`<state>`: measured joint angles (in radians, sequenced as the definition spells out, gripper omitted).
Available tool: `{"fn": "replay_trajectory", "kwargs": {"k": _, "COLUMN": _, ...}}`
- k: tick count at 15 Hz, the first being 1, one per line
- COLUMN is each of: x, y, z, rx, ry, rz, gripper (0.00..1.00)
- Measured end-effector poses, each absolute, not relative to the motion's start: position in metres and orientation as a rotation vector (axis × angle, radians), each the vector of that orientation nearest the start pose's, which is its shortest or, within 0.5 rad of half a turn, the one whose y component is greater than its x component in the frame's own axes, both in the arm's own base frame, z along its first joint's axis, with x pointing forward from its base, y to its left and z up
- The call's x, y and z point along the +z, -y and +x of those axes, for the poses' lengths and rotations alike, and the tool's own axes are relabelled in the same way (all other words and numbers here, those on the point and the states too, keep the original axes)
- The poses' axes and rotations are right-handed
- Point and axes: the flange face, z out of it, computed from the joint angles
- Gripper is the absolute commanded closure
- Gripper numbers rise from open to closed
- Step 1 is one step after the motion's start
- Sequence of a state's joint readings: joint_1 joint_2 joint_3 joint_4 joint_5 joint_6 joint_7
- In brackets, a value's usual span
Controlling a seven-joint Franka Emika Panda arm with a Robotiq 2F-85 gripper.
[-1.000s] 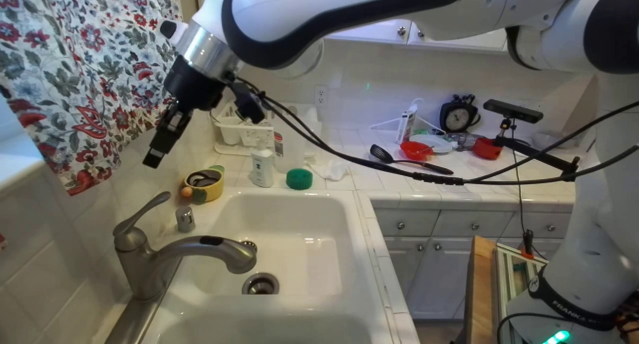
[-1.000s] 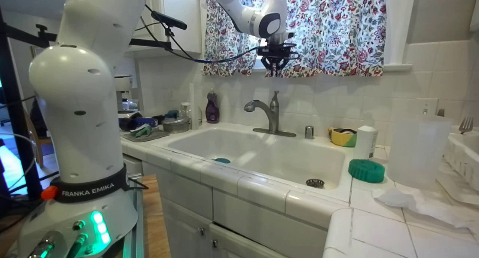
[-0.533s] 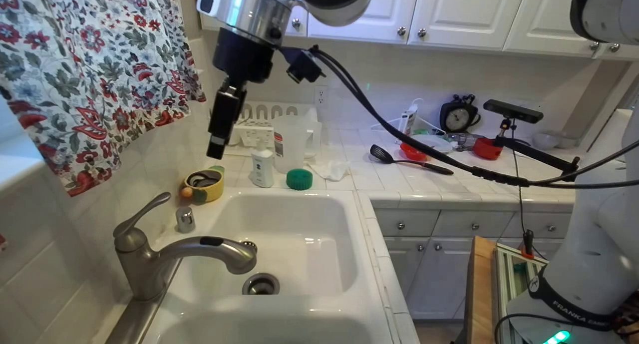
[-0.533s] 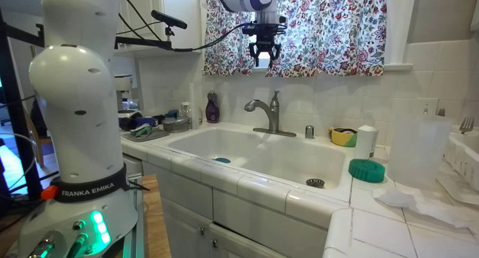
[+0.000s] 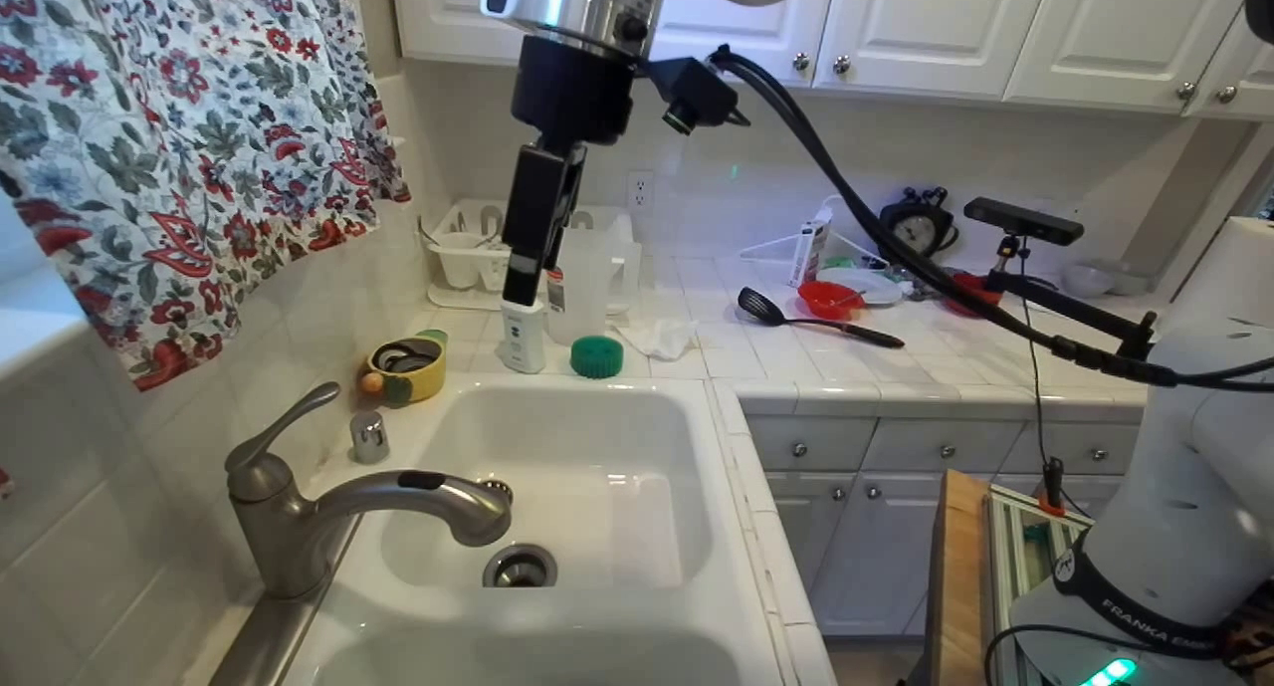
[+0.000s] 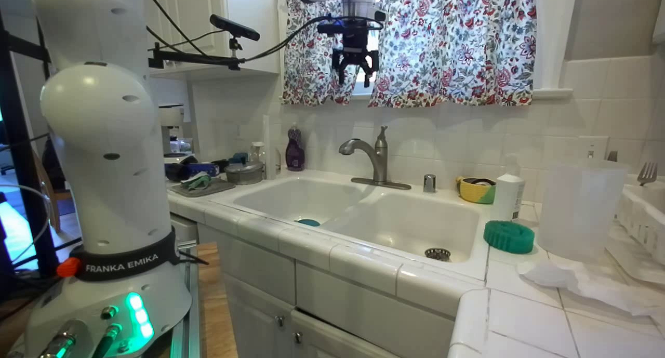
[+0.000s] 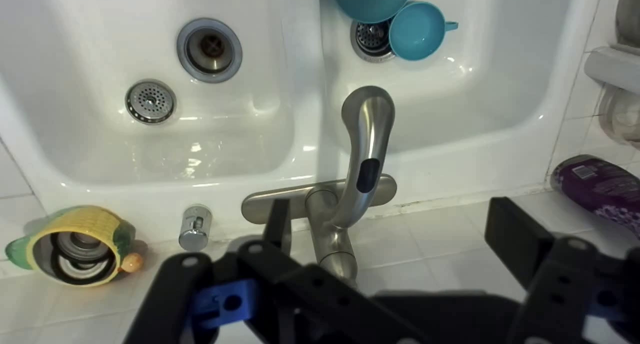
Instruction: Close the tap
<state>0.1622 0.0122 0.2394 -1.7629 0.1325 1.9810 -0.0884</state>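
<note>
The hand hangs high over the sink, fingers spread wide with open air between them; the tap is well below, apart from both fingers. Of the two basins underneath, one has an open drain and a loose strainer just beside it; the other has a teal bowl and a teal cup, side by side and partly hiding a second strainer; lower than the hand and off to one side, a yellow pot holds round metal and dark pieces I can't make out; farther off, a white rack on the counter has a fork in it, tines up. The tap is brushed grey, upright at the wall; its spout arches out over the cup's side, as the wrist view has it; its slim lever slants upward in an exterior view.
</note>
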Motion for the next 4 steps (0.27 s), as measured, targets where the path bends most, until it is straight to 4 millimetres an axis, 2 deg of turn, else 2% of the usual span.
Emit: {"fn": "replay_trajectory", "kwargs": {"k": 4, "x": 0.5579, "y": -0.2336, "z": 0.5282, "rx": -0.241, "ry": 0.637, "rz": -2.891, "gripper": 0.0}}
